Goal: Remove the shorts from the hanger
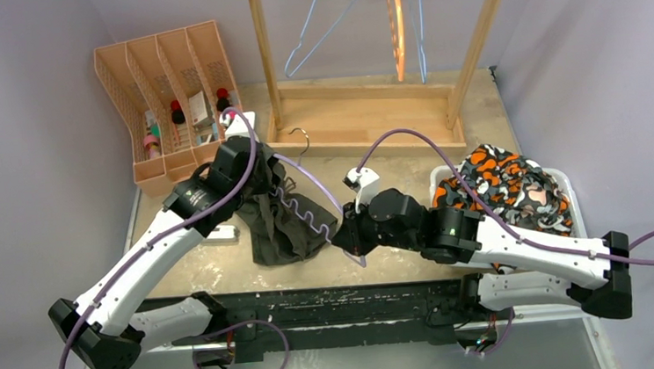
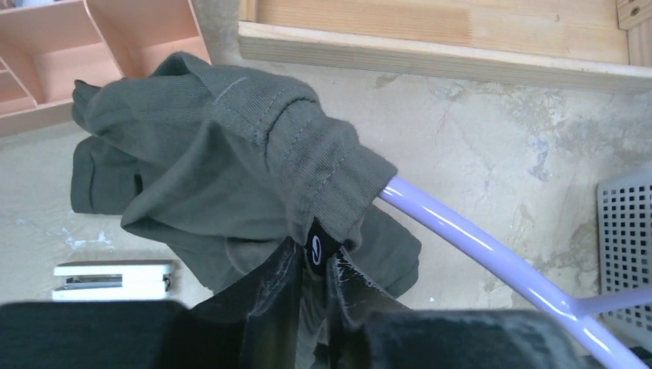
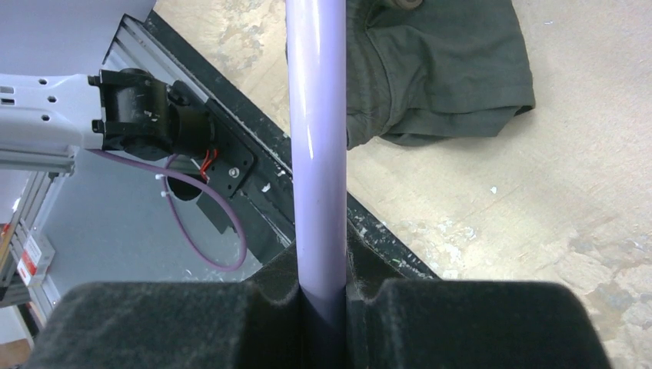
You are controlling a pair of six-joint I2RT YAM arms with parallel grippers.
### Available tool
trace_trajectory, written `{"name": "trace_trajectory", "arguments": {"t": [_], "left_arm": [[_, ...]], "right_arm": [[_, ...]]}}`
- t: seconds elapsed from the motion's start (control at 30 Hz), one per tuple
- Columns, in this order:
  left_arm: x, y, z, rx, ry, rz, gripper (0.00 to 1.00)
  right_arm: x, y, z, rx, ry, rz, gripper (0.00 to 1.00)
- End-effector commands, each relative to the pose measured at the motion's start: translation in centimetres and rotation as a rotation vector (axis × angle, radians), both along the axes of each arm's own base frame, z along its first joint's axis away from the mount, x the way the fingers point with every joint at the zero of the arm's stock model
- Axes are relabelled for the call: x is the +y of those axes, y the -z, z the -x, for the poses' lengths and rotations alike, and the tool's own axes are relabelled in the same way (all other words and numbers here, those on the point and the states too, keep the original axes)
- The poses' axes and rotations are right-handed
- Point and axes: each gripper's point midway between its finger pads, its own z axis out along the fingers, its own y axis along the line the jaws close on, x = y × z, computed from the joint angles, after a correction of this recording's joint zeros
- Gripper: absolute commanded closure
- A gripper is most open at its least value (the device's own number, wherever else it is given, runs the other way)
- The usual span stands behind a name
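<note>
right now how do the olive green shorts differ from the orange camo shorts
Colour: the olive green shorts are plain; the orange camo shorts are blotched orange, white and black. Place: the olive pair hangs bunched above the table; the camo pair sits heaped in the white basket. State: the olive pair is threaded on the lilac hanger, pinched by the left pincer; the camo pair is on no hanger. Both are crumpled fabric.

Light even, diffuse | shadows soft | glare on hanger point(image 3: 311, 138) | wrist foregrounds perhaps defocused
</note>
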Motion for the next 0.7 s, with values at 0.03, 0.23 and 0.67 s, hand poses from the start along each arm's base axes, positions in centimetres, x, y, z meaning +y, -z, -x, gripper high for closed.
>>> {"name": "trace_trajectory", "arguments": {"t": [0.03, 0.23, 0.67], "left_arm": [[0.1, -2.5, 0.1, -0.072, 0.03, 0.03, 0.95], [1.9, -3.1, -0.3, -0.093, -0.047, -0.031, 1.0], [3.6, -4.0, -2.2, -0.108, -0.193, -0.088, 1.0]], "right_arm": [[0.0, -3.6, -1.2, -0.055, 0.069, -0.12, 1.0], [-0.7, -2.3, -0.9, -0.038, 0.062, -0.059, 1.0], [-3.2, 0.4, 2.8, 0.055, -0.075, 0.022, 1.0]]}}
